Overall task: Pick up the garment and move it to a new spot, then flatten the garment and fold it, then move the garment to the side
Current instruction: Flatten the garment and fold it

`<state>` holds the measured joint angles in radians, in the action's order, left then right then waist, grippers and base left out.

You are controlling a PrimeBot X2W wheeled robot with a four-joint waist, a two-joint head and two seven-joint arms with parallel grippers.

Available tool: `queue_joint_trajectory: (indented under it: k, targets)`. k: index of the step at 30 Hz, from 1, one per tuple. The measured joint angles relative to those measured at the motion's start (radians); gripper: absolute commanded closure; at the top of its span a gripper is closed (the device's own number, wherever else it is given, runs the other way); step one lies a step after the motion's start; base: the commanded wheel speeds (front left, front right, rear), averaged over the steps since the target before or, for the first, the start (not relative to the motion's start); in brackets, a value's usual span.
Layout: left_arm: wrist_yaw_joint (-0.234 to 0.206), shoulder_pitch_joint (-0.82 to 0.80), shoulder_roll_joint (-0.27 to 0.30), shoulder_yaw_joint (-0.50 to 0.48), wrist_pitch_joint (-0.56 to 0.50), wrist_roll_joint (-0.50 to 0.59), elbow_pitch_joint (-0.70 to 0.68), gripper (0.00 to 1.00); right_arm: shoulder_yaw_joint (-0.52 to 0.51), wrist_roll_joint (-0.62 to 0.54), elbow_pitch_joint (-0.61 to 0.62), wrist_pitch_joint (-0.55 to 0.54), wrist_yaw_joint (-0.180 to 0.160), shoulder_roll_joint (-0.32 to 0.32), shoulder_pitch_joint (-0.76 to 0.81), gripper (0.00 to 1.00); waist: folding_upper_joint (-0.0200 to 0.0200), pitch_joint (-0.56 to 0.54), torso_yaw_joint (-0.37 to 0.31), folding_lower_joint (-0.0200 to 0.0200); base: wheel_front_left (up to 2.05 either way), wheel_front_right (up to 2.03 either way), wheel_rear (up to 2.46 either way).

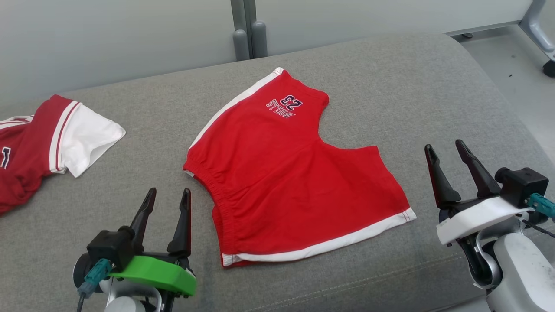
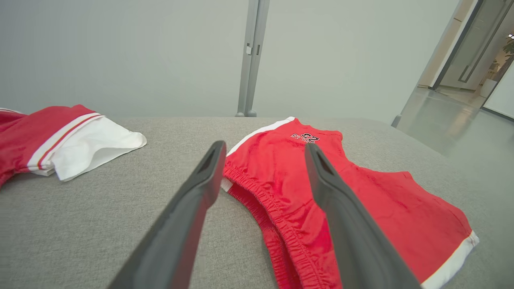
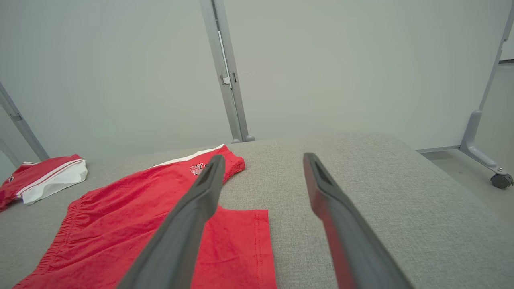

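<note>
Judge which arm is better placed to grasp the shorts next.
Left, probably. The left gripper is open beside the shorts, whose waistband lies between its fingers in its wrist view. The right gripper, also open, points at bare cushion past the leg hem.

Here's how it's laid out from my seat. The shorts (image 1: pixel 286 173) lie flat around the middle of the cushion (image 1: pixel 390 78), with the waistband on the left side, one leg pointing away from me and the other off to the right. My left gripper (image 1: pixel 169 193) sits near-left, just beside the waistband without touching it. My right gripper (image 1: pixel 444 145) is near-right, close to the right leg's hem. A jersey (image 1: pixel 39 143) lies well apart at the far left of the same cushion, its sleeve toward the shorts. The partition post (image 1: pixel 245 30) stands behind the cushion, and a caster (image 1: pixel 550 68) is on the floor past its right end.
</note>
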<state>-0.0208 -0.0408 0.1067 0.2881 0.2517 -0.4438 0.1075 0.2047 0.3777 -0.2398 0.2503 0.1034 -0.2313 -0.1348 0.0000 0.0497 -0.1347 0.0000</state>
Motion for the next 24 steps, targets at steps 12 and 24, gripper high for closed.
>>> queue_joint_trajectory:
  k: [12,24]
  targets:
    - [-0.054,0.045,-0.013,-0.037,0.0,0.032,-0.012,0.0,0.008,-0.069,0.053,0.0,-0.017,0.014,0.001,0.0,0.0,-0.032,0.001,0.0,0.0,0.0,0.0]
    - [-0.064,0.088,-0.024,-0.056,0.0,0.049,-0.025,0.0,0.003,-0.081,0.056,0.0,-0.017,0.021,0.022,0.0,0.0,-0.035,0.011,0.0,0.0,0.0,0.0]
